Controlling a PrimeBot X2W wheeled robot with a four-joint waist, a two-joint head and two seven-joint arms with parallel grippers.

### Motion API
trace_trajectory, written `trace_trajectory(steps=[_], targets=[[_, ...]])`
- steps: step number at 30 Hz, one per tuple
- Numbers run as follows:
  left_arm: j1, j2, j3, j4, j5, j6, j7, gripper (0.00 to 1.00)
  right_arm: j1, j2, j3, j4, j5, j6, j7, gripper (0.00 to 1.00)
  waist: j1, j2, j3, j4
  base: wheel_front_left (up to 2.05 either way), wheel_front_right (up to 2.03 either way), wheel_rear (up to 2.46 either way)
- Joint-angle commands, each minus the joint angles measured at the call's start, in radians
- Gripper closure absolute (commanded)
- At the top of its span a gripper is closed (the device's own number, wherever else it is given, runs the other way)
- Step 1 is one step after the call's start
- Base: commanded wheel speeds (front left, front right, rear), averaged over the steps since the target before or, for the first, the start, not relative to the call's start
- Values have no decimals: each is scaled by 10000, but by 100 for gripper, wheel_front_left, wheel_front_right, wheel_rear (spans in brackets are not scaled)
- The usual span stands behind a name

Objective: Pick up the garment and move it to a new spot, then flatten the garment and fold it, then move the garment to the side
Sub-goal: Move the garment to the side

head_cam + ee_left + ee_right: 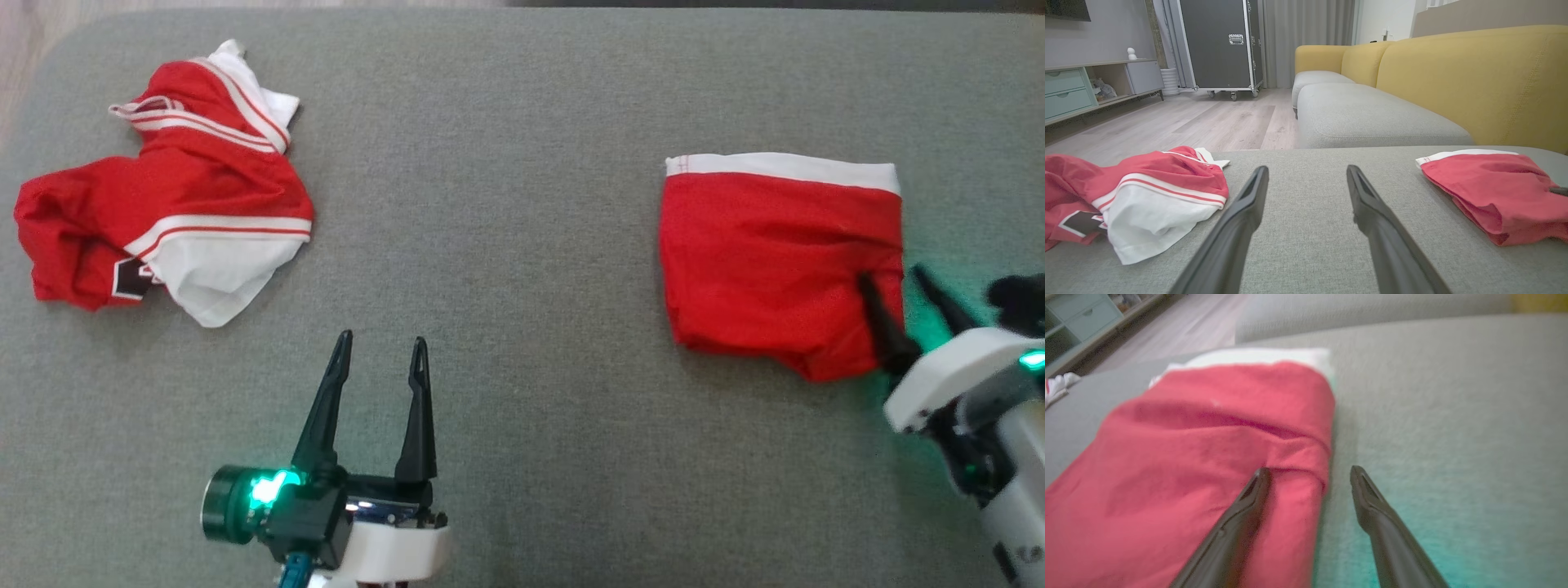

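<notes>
Right gripper (890,275), jaws wide, straddles right edge of folded red shorts (775,253): one finger over cloth, other over bare cushion (522,245). Shorts lie far right, waistband away from robot, slightly longer side to side. Left gripper (383,336), jaws wide and empty, well apart at centre (right arm clearly nearer). Crumpled red-and-white jersey (188,204) far left; open grey room between.
</notes>
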Motion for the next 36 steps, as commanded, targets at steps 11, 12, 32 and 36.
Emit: trace_trajectory(steps=[11, 12, 32, 36], targets=[[-580, -48, 242, -281, 21, 138, -51, 0, -913, -1409, 1276, -330, 1217, -7, 89, 100, -2, 0, 622, -806, 0, 0, 0], [-659, -48, 251, -298, 56, 115, -51, 0, -1013, -1658, 1285, -337, 1237, -7, 121, 100, -2, 0, 743, -943, 0, 0, 0], [-2466, -49, 123, -120, 559, -311, -51, 0, -2787, -5417, 293, 866, -165, -7, 484, 82, -2, 0, 2813, -2001, 0, 0, 0], [-2571, -49, 29, -42, 494, -310, -51, 0, -3036, -5326, -43, 1326, -839, -7, 371, 0, -2, 0, 2787, -1926, 0, 0, 0]])
